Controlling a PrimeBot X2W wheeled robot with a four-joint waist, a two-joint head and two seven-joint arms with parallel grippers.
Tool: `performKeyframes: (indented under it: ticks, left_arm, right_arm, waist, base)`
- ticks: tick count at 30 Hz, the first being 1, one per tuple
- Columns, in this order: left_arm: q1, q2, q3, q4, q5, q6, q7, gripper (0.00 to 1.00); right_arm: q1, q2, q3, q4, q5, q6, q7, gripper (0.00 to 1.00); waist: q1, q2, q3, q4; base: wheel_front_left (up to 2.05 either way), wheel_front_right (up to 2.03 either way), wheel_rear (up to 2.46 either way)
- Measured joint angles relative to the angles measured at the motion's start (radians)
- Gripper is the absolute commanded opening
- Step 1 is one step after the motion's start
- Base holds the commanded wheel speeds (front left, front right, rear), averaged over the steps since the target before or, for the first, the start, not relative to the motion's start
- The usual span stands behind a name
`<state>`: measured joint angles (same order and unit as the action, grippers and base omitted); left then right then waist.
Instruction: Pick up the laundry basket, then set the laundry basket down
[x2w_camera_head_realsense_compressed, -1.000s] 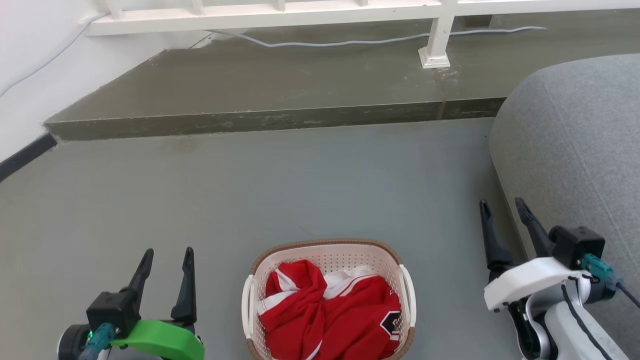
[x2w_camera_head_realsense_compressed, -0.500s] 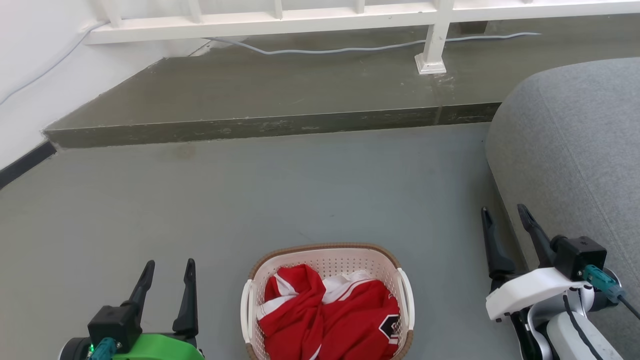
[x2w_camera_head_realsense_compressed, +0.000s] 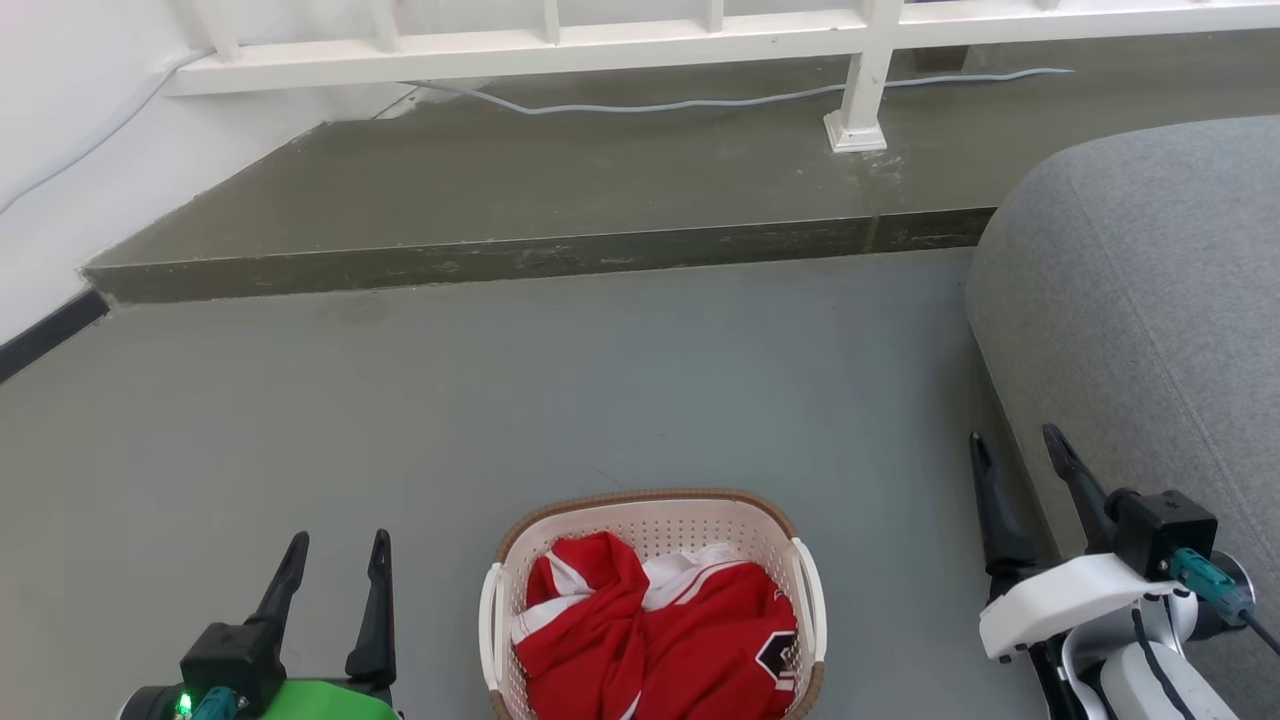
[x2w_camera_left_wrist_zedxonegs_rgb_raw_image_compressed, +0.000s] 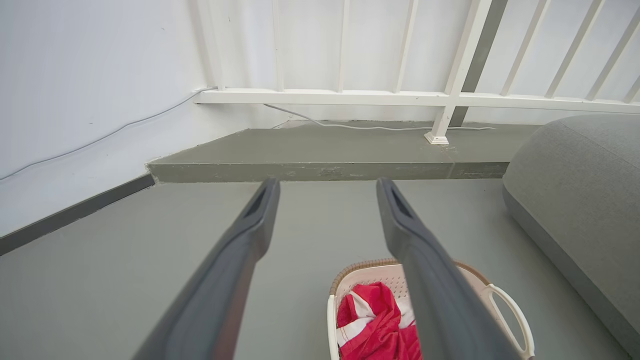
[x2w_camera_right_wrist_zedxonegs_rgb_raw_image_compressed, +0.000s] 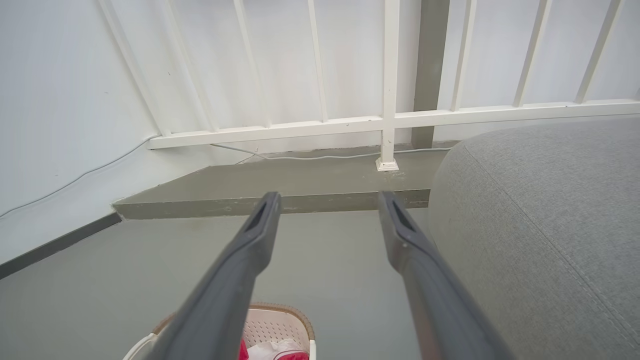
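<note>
You have the oval cream-white perforated plastic laundry basket (x2w_camera_head_realsense_compressed: 650, 497), brown woven-look rim, on the grey floor (x2w_camera_head_realsense_compressed: 640, 380) at 6 o'clock in the head view, with red-and-white clothing (x2w_camera_head_realsense_compressed: 650, 640) inside. Your left gripper (x2w_camera_head_realsense_compressed: 339, 540) at 8 o'clock and right gripper (x2w_camera_head_realsense_compressed: 1013, 436) at 4 o'clock are spread wide and empty, clear of it.

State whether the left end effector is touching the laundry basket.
Apart. The head view shows bare floor between the left end effector and the laundry basket.
</note>
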<state>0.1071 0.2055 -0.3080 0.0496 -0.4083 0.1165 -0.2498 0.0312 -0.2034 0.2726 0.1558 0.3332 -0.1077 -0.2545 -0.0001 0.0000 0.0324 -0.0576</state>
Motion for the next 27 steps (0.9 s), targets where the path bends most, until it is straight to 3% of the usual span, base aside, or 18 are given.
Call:
performKeyframes:
  ticks: [17,18,27]
  left_arm:
    - [0.013,-0.009,0.01,-0.017,0.012,0.003,0.013,1.0]
    - [0.014,-0.009,0.011,-0.017,0.012,0.003,0.013,0.0]
    - [0.022,-0.032,0.003,0.013,-0.021,-0.003,0.013,0.0]
  right_arm:
    - [0.016,-0.002,-0.001,-0.012,-0.019,-0.001,0.0,1.0]
    - [0.017,-0.003,-0.001,-0.013,-0.019,-0.001,0.0,0.0]
    - [0.043,0.019,0.002,0.016,0.011,0.01,0.0,0.0]
  waist:
    - [0.0,0.0,0.005,-0.005]
    - [0.0001,0.0,0.006,-0.006]
    - [0.0,0.0,0.006,-0.004]
  base:
    - [0.0,0.0,0.0]
    - [0.0,0.0,0.0]
    - [0.0,0.0,0.0]
